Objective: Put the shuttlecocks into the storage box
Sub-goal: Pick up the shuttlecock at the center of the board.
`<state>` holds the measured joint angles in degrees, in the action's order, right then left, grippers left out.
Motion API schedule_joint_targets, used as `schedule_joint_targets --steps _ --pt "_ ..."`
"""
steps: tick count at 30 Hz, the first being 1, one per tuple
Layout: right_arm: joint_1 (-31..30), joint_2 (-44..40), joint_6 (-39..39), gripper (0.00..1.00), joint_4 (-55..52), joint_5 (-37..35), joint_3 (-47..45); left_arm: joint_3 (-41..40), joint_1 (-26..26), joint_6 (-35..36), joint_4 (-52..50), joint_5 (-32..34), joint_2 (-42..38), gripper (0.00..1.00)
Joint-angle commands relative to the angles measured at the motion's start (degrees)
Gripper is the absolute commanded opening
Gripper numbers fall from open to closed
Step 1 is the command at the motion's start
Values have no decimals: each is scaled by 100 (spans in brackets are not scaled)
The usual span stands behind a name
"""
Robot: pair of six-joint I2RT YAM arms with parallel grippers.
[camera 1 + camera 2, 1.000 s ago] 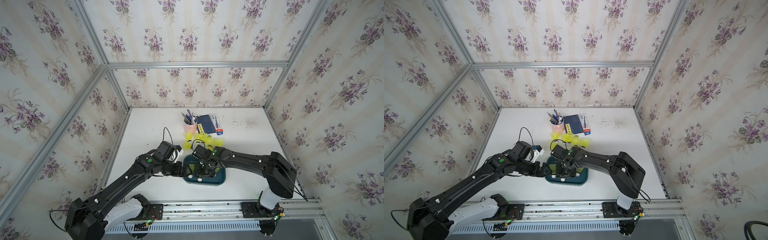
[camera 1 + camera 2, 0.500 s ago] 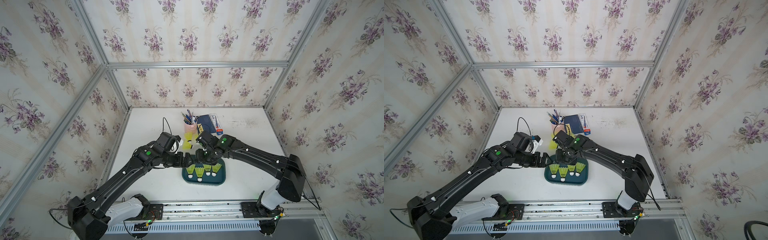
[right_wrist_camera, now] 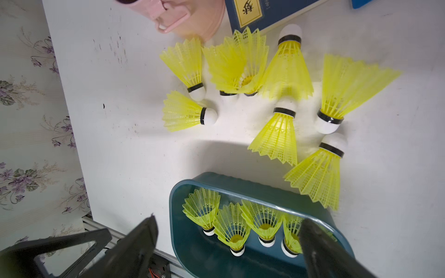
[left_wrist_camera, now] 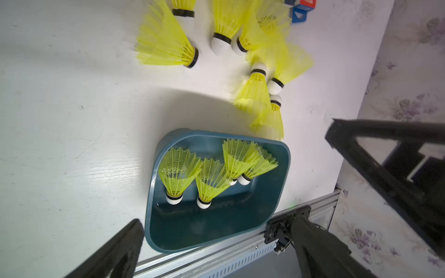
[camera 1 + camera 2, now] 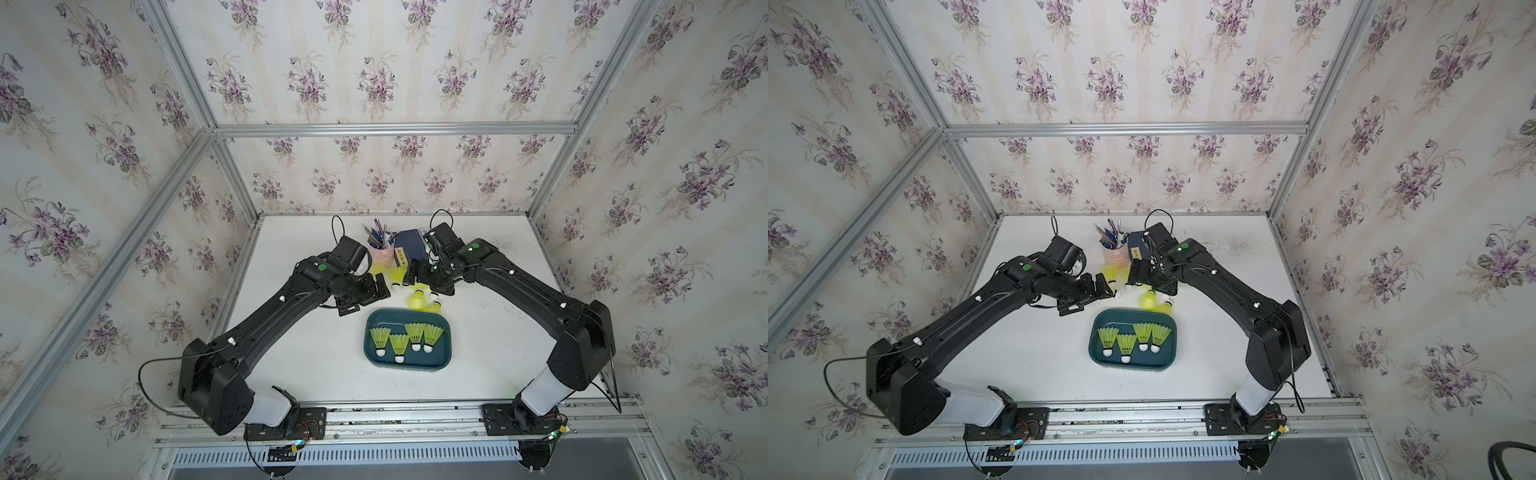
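The dark teal storage box [image 5: 440, 359] [image 5: 1165, 358] sits near the table's front and holds several neon yellow shuttlecocks [image 5: 400, 343] [image 4: 179, 173] [image 3: 231, 228] in a row, tips down. More shuttlecocks [image 5: 417, 300] [image 3: 281, 67] [image 4: 166, 45] lie loose on the table just behind the box. My left gripper [image 5: 384, 287] [image 4: 216, 252] hovers open and empty left of that pile. My right gripper [image 5: 416, 272] [image 3: 228, 245] hovers open and empty over the pile's right side. In both wrist views the box lies between the fingers, farther off.
A pink pen cup [image 5: 382, 251] [image 3: 192, 14] and a dark blue book [image 5: 409, 247] [image 3: 265, 12] stand right behind the loose pile. Wallpapered walls close three sides. An aluminium rail [image 5: 395, 409] runs along the front edge.
My right gripper was low over the box a second ago, the left one higher at its left edge. The right one opened and left a shuttlecock in the row. Both arms have since drawn back toward the loose pile.
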<state>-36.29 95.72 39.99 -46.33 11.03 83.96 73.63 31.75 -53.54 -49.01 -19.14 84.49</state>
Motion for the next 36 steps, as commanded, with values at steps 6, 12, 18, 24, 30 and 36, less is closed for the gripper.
schedule_joint_targets --steps 6,12,18,24,30,36 --pt "428 277 -668 98 203 408 68 428 -63 -1429 -6 340 895 98" --pt "442 479 -942 94 227 486 120 1061 -70 -2080 -114 443 1603 93" --pt "465 647 -1191 99 332 815 138 1324 -72 -2713 -94 556 2124 90" --pt "727 770 -1346 100 443 1196 138 1780 -72 -3132 -47 684 2730 84" --pt "897 851 -1522 99 507 1607 112 1952 -63 -3680 -45 704 3073 77" --pt "956 799 -1564 98 507 1700 98 2001 53 -4111 -66 864 3200 72"
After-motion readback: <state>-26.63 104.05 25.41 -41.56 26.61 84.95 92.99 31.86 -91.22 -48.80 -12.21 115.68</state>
